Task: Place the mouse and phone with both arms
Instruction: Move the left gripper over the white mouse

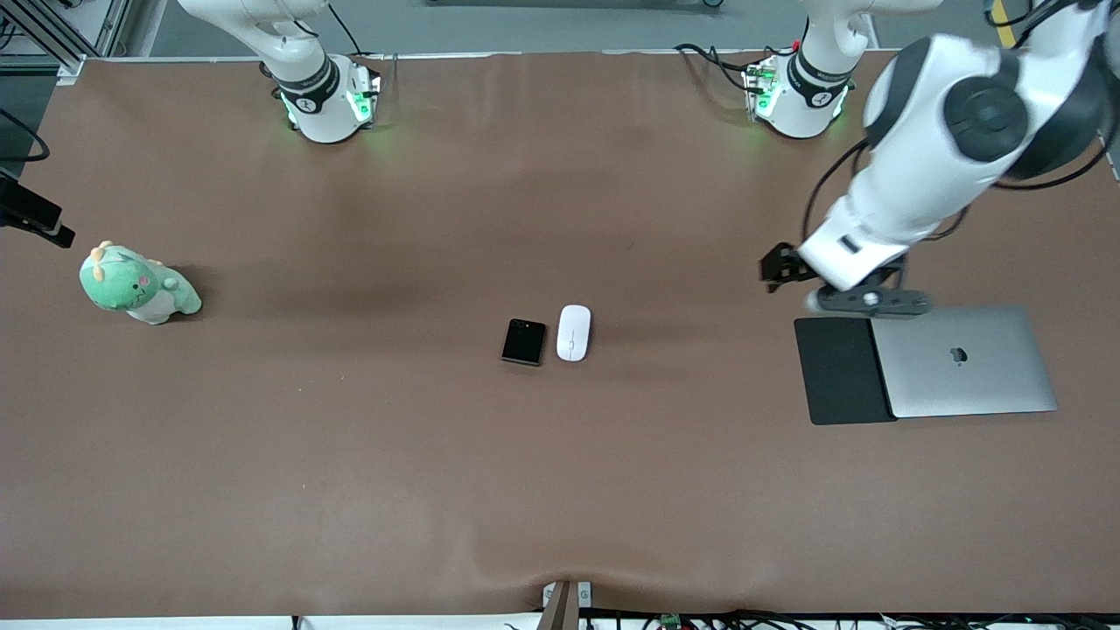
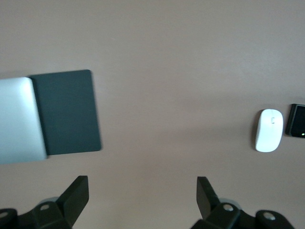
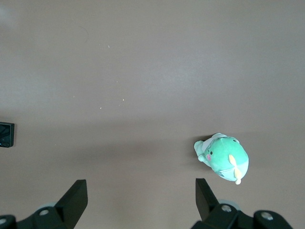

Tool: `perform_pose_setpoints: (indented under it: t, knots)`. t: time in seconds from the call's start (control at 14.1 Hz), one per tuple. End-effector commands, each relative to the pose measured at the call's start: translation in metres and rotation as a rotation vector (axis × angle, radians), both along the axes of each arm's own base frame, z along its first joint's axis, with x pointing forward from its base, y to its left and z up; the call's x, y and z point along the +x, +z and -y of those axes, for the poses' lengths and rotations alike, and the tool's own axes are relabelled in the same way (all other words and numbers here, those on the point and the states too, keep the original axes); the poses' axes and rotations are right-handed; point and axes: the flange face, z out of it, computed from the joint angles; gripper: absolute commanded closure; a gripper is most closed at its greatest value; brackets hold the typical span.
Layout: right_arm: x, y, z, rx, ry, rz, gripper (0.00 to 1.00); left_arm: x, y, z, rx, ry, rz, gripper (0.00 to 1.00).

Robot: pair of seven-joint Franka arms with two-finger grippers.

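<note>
- Phone (image 1: 524, 341) and mouse (image 1: 573, 332) lie flat side by side, just apart, near the middle of the brown table (image 1: 350, 455); the phone is on the side toward the right arm's end, the mouse on the side toward the left arm's end.
- Toward the right arm's end of the table sits a green plush dinosaur (image 1: 138, 285), well apart from the phone.
- Right gripper (image 3: 141, 202) is seen in its own wrist view and at the left edge of the front view, fingers spread wide and holding nothing, above bare table with the plush toy and an edge of the phone in sight.
- Toward the left arm's end lie a black mat (image 1: 842, 371) and a closed silver laptop (image 1: 967, 360), the laptop's edge overlapping the mat.
- Left gripper (image 1: 792, 267) hangs in the air over the table just beside the mat's farther edge, fingers spread wide and empty; the mouse and phone lie well apart from it.
</note>
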Motion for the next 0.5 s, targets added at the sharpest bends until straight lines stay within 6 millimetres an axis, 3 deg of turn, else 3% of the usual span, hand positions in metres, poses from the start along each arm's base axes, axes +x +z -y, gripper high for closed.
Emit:
perform_pose_setpoints:
  t: [0.0, 0.28, 0.42]
  knots:
    - [-0.001, 0.001, 0.004, 0.004, 0.004, 0.003, 0.0, 0.005, -0.026, 0.031, -0.027, 0.02, -0.001, 0.0]
    - [0.0, -0.001, 0.005, 0.004, 0.004, 0.002, 0.0, -0.004, -0.071, 0.092, -0.039, 0.021, -0.023, 0.0]
    - [0.004, -0.007, 0.006, 0.001, 0.003, -0.011, 0.0, 0.004, -0.091, 0.111, -0.048, 0.019, -0.049, 0.0]
